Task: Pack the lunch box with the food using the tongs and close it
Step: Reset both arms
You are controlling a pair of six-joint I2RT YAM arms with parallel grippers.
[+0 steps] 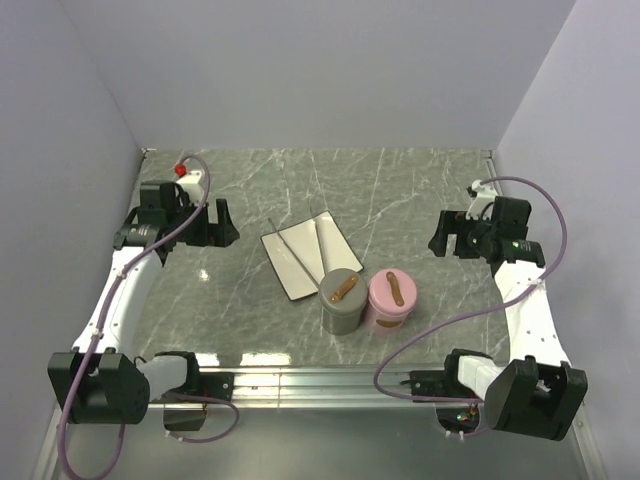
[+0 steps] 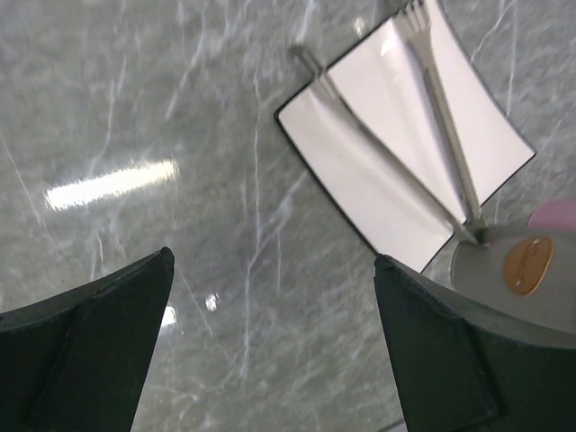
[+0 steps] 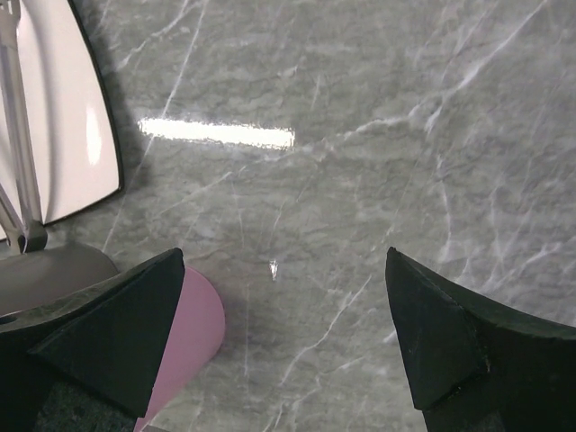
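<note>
Whole grey tub (image 1: 340, 303), pink tub (image 1: 388, 301) only in top view, forked tip of tongs (image 2: 445, 117) only in left wrist, lying on tray (image 2: 396, 81), joint near, tips far-left, narrow V, holding nothing.

What the grey container (image 1: 341, 310) and the pink container (image 1: 389, 312) hold is hidden, both being closed. In the left wrist view the pink one is only a sliver at 3 o'clock (the tongs (image 2: 443, 108) there are blurred). In the right wrist view the white tray (image 3: 72, 126) is cut off at 10 o'clock, and a finger (image 3: 108, 342) of the right gripper (image 3: 286, 270) covers part of both containers at 8 o'clock.
</note>
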